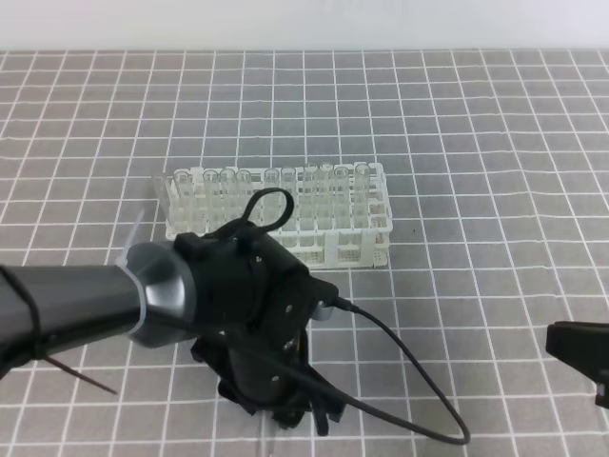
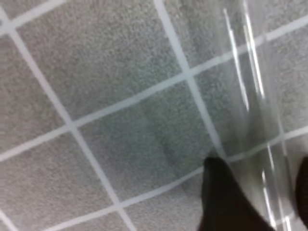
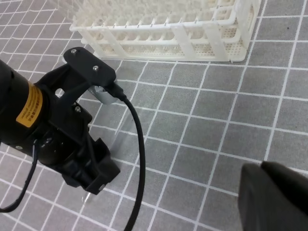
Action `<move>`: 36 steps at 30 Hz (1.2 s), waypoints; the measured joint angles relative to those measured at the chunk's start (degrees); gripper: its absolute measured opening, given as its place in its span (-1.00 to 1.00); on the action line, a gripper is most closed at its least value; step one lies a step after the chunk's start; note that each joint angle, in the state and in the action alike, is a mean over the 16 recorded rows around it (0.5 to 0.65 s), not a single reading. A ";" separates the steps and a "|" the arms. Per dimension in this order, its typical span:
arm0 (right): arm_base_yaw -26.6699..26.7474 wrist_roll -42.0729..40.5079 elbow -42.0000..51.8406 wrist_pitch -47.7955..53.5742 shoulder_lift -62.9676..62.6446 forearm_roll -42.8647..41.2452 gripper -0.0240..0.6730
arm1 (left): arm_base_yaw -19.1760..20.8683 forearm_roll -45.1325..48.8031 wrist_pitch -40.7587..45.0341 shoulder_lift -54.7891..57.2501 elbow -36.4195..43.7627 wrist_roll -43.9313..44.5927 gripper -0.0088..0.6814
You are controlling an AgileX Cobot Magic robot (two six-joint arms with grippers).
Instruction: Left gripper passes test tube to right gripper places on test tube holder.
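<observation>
2 arms in scene, 1 rack, 1 loose tube. Left gripper (image 1: 285, 414) is low over the gridded mat (image 1: 476, 143) near the front edge in the high view, pointing down, wrist body hiding the fingers there; 1 black cable (image 1: 400, 367) loops from the wrist out to the right. Left wrist view: 1 test tube (image 2: 255, 120), clear glass, lying on the mat and running top to bottom at a slight tilt, its lower end between 2 dark fingertips (image 2: 221, 197), one on the left and one at the far right edge. Whether the pads touch the glass cant tell; jaws partly apart w/ the tube in the gap, so pinched or not is unclear. Right wrist view shows the left arm w/ 1 yellow-orange label (image 3: 30, 107) and a faint clear tip under its claw at the mat. Right gripper (image 1: 580, 354) sits at the right edge of the high view, well apart from the left one, fingers pressed together, nothing in it. Test tube holder (image 1: 366, 243), white lattice rack, stands behind the left arm, mid-mat; a back row of clear tubes upright in it, approx 10, exact count unclear due to blur. Front rows look unfilled, hard to tell.
</observation>
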 joint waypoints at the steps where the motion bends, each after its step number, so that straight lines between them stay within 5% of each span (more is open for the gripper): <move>1: 0.00 0.00 0.00 0.00 0.00 0.01 -0.97 | 0.00 0.33 0.09 0.05 -0.02 0.06 -0.21; 13: 0.00 -0.05 0.00 0.00 0.00 0.19 -0.97 | -0.02 3.75 1.92 -0.01 -0.04 3.09 -0.65; 26: 0.00 -0.24 0.00 0.09 0.00 0.27 -0.97 | -0.02 4.45 0.54 -3.05 -0.04 6.50 -0.70; 36: 0.00 0.17 -1.80 2.88 0.00 0.22 -0.97 | -0.02 4.52 -6.31 -16.46 0.80 8.03 -0.79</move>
